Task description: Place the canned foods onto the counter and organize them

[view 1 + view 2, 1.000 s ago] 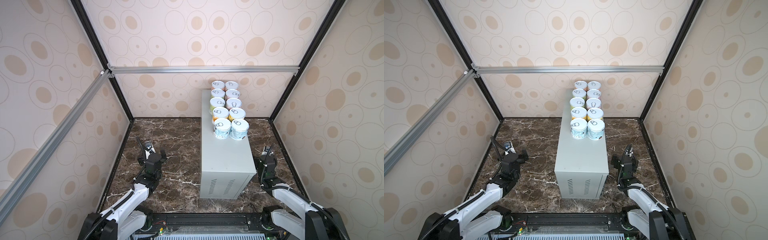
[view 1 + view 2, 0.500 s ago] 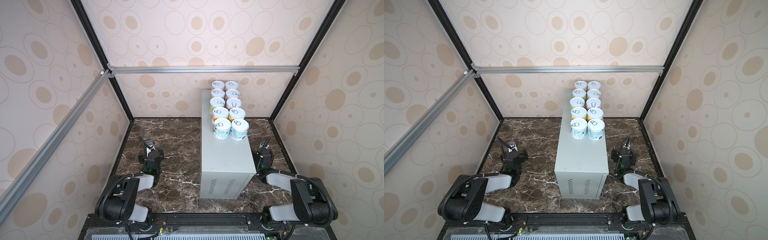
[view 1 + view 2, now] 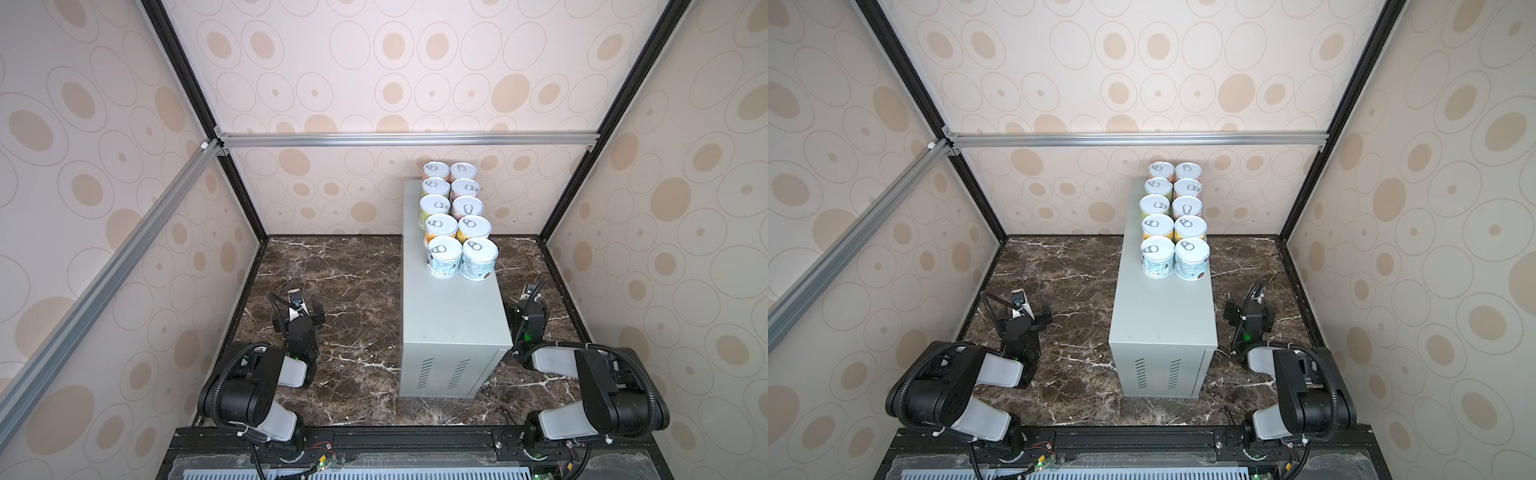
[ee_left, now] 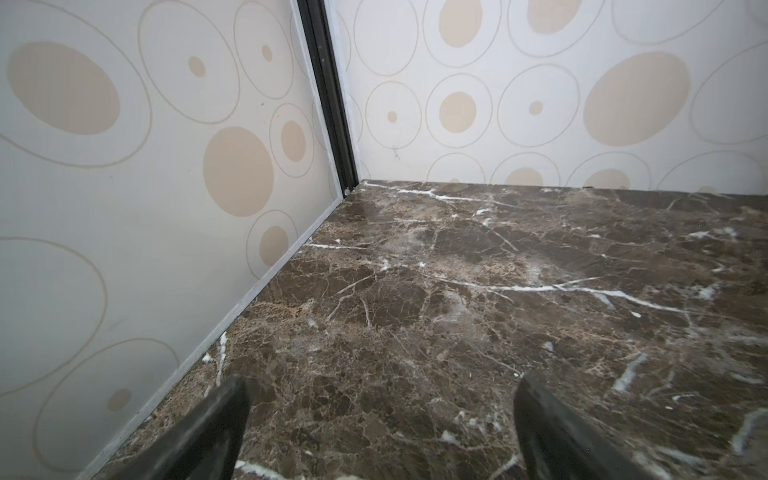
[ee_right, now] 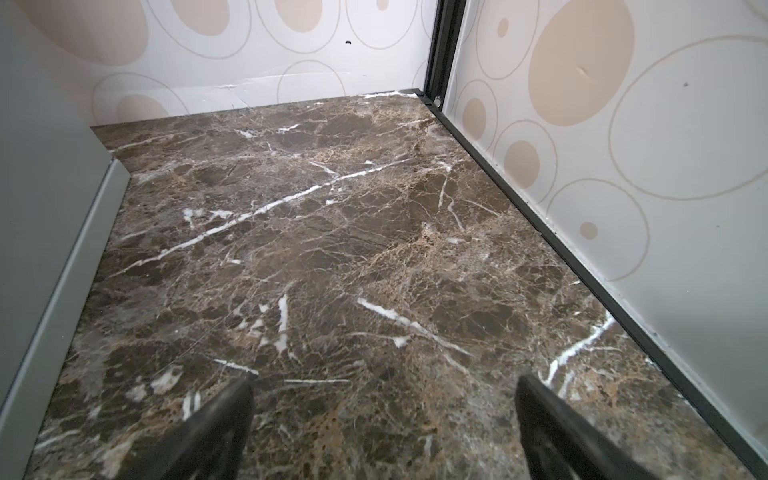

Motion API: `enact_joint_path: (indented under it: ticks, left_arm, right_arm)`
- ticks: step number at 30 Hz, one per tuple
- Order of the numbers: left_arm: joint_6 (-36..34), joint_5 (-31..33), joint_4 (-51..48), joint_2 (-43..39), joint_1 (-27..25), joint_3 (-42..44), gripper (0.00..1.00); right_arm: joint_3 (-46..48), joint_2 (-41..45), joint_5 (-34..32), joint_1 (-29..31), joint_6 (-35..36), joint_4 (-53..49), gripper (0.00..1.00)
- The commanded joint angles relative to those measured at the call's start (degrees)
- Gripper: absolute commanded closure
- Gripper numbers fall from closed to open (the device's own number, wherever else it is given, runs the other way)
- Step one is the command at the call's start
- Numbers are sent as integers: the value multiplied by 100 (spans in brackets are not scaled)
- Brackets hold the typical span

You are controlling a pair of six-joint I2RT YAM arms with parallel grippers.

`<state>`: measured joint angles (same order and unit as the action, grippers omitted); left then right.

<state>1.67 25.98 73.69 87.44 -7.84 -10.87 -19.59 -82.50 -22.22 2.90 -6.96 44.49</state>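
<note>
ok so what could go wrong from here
The nearest pale-blue-labelled, silver-lidded can stands close to the long edge of the tall light-grey metal box on the right arm's side; a knock could tip it onto the dark marble surface. The open, empty right gripper sits low beside that box's wall, so lifting carelessly might bump it.

The cans have silvery metal lids with a dull shine and printed paper labels. The grey metal box under them is smooth, painted sheet metal, matt. The marble worktop is dark brown stone with white veins, polished smooth with a faint sheen. The walls are matt printed panels held by brushed aluminium rails and black posts. The arm shells are smooth white and black plastic. The fingers of the left gripper are dark and matt.
</note>
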Motion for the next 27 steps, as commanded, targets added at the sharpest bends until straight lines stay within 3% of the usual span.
enact_joint_path:
  ticks: [1,9,11,15,21,24,27]
  left_arm:
    - [-202,-244,1185,-25,46,302,1]
    - [-352,-690,2063,317,46,636,1]
    - [-442,-701,2356,518,20,644,1]
    - [-391,-619,1988,465,18,485,1]
    - [-189,-734,942,390,183,3,1]
    - [-37,-1205,560,353,415,-149,1]
    - [-18,-1274,538,344,458,-155,1]
  right_arm:
    - [378,155,98,9,98,961,0]
    - [1482,-404,-101,388,497,3662,0]
    - [1450,-395,167,483,731,3599,1]
    - [1305,-795,731,493,974,3666,2]
    - [1054,-841,641,510,1024,3378,1]
    - [494,-634,573,507,1006,2139,1]
    - [-94,-623,362,502,919,936,1]
